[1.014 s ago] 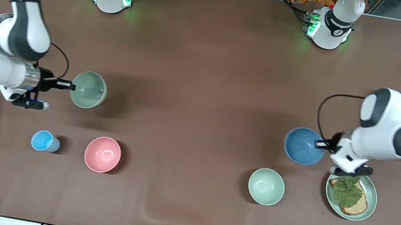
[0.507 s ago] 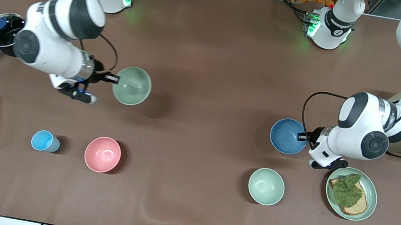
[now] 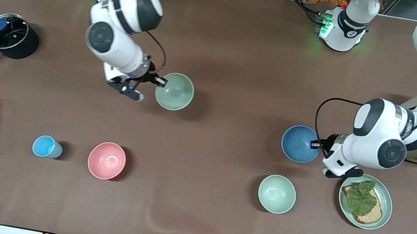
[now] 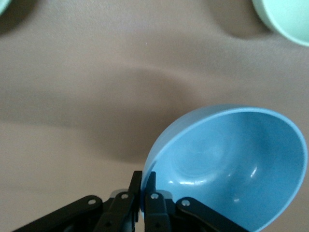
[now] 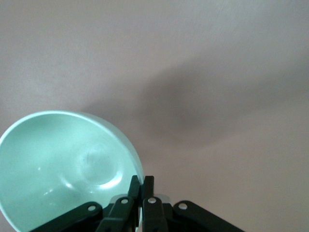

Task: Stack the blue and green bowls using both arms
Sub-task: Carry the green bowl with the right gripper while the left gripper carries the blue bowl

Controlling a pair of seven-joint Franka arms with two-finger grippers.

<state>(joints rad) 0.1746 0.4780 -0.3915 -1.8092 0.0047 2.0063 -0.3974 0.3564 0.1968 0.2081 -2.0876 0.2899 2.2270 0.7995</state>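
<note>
Two bowls ride aloft: our right gripper point(image 3: 162, 81) pinches the green bowl point(image 3: 175, 91) by its rim, well apart from the blue bowl point(image 3: 300, 143), pinched likewise by our left gripper point(image 3: 316, 144). Thin rim grips could let either bowl slip or tilt before stacking.

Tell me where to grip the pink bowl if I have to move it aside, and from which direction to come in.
Take the pink bowl by its rim, one finger inside and one outside the wall, coming down from above. It sits upright with its mouth open upward. Choose the rim section away from the light-blue cup beside it; the table is bare there.
</note>
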